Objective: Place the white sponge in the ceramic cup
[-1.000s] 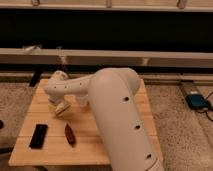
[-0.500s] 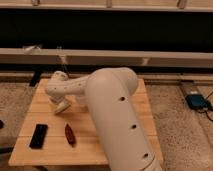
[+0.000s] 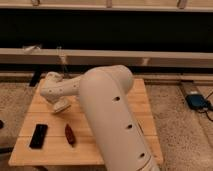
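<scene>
My gripper (image 3: 60,106) is at the end of the large white arm (image 3: 107,107), low over the left-middle of the wooden table (image 3: 142,107), just below the rounded wrist. The arm fills the middle of the view and covers much of the table top. The white sponge is on the table just below the gripper. The ceramic cup does not show; the arm may be covering it.
A flat black object (image 3: 38,136) lies near the table's front left corner. A small dark red object (image 3: 70,134) lies beside it to the right. A blue device (image 3: 197,101) sits on the speckled floor at the right. A long dark bench runs behind the table.
The wrist and gripper have shifted slightly left over the table. The black and red objects have not moved.
</scene>
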